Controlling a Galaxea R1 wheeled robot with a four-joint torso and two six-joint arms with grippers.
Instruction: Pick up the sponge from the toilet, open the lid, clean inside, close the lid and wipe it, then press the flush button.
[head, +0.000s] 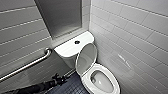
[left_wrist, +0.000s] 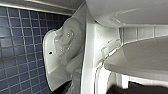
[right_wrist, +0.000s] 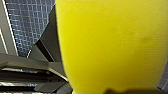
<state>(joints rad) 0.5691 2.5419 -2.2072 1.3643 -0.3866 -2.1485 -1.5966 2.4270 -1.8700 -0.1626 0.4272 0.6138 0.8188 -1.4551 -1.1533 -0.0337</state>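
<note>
One lid (head: 86, 58) upright on the toilet (head: 110, 75) (sponge (right_wrist: 112, 45) large at right wrist)

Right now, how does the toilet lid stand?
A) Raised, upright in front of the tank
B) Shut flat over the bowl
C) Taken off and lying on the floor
A: in the head view the lid stands raised in front of the tank, and the bowl below it lies open.
</note>
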